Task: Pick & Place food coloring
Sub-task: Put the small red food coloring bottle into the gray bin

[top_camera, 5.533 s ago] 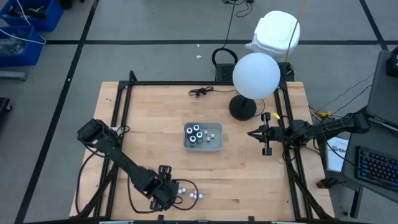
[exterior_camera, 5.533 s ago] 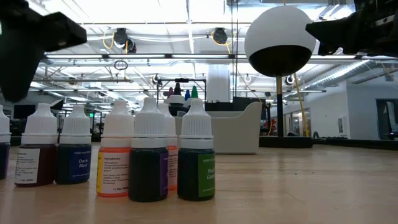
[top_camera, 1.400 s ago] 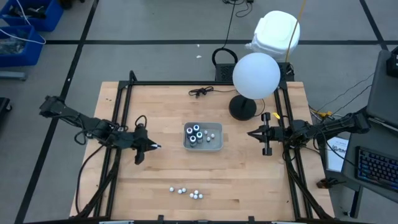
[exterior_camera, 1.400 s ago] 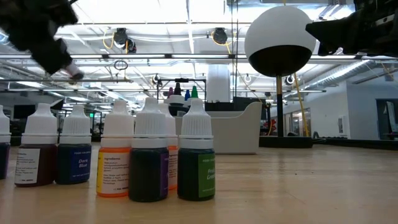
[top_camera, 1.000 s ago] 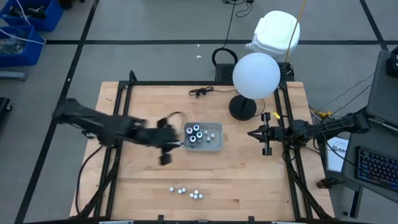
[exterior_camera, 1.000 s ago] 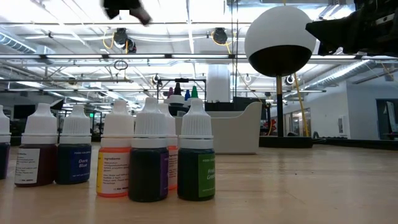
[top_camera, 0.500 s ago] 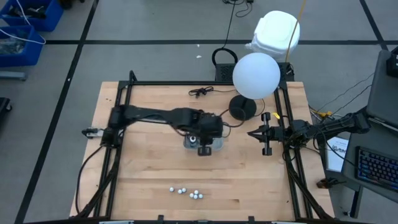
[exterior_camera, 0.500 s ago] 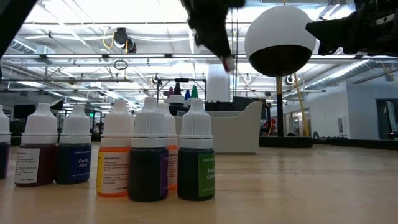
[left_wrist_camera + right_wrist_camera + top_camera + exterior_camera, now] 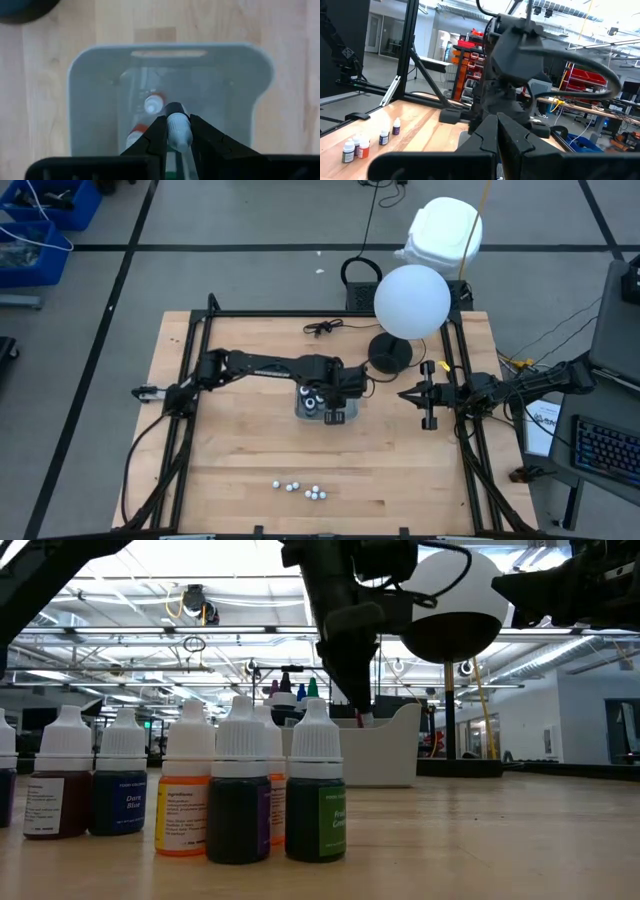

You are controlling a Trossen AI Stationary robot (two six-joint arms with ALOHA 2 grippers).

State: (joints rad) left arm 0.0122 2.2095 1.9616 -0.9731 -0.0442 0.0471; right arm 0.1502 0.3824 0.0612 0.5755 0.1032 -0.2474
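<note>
Left end effector [image 9: 174,131]: poised above the grey tray [image 9: 345,418] at mid-bench, fingers closed narrowly on one small white-capped food coloring bottle [image 9: 178,131], held over the tray's interior.
Right end effector [image 9: 407,394]: waiting at the right side of the bench [image 9: 250,450], fingers fully together, nothing held.
Tray contents: dark bottles with pale round tops [image 9: 313,396] in its left part; two small bottles with white caps and red bodies [image 9: 152,104] standing on its floor below the held one.
Loose bottles: a cluster of small white-capped ones [image 9: 300,489] standing near the front edge of the bench, well apart from the tray.
</note>
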